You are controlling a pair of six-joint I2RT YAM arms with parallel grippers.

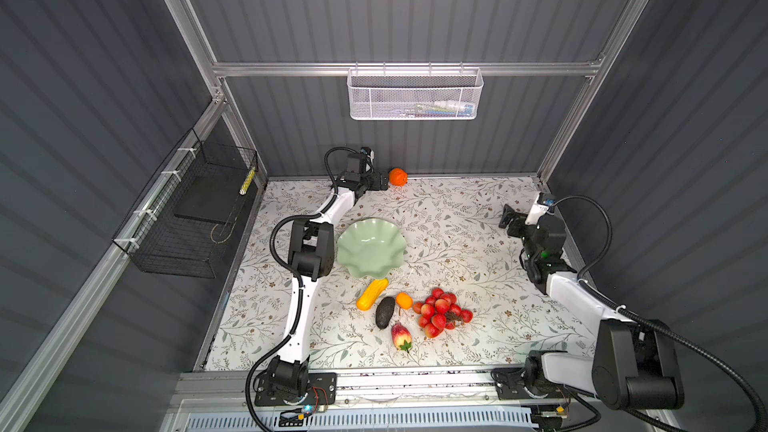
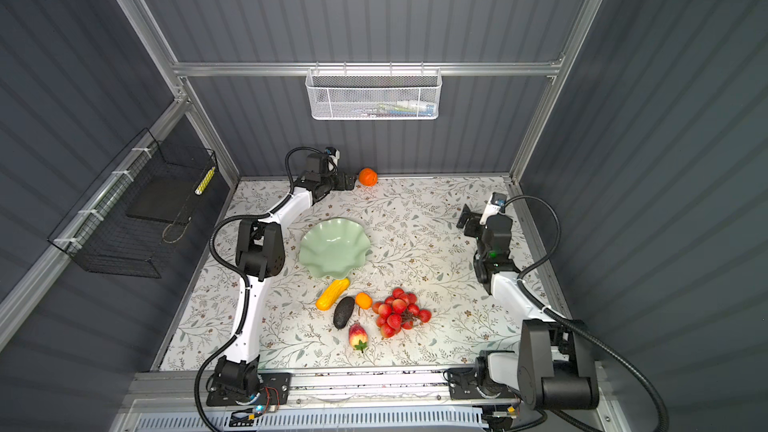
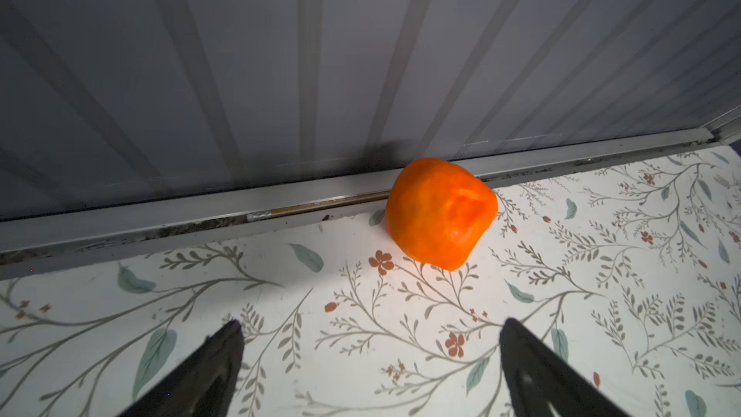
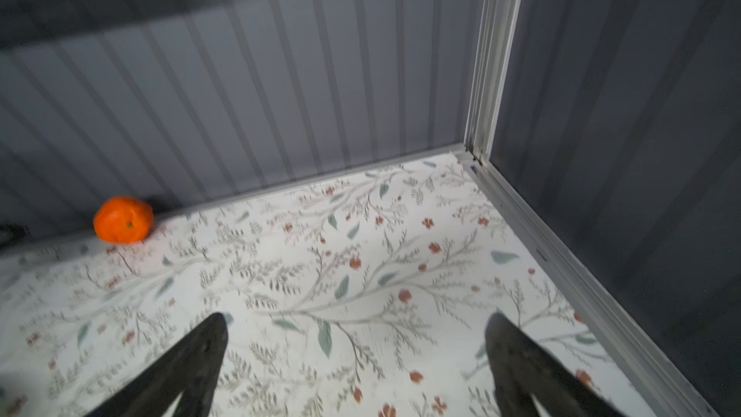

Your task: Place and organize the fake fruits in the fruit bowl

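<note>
Since the fruit bowl (image 1: 371,248) sits empty left of the tabletop's middle and all six fruits lie outside it, I'd call this step one: first pick. Left pincer (image 3: 371,330) is spread wide with nothing in it, low at the far edge, aimed at the round orange (image 3: 441,214) and just short of it. The orange rests against the rail (image 3: 240,202) at the far edge. Next move likely: push forward to straddle it, then close. The wall behind leaves little room, and the orange could roll along the rail. Toward the near edge, packed close: ridged oblong (image 1: 372,294), avocado (image 1: 385,312), small citrus (image 1: 404,300), strawberry (image 1: 401,336), berry bunch (image 1: 442,312). Right pincer (image 4: 353,322), wide open and empty, hovers near the right edge, clear of everything.
</note>
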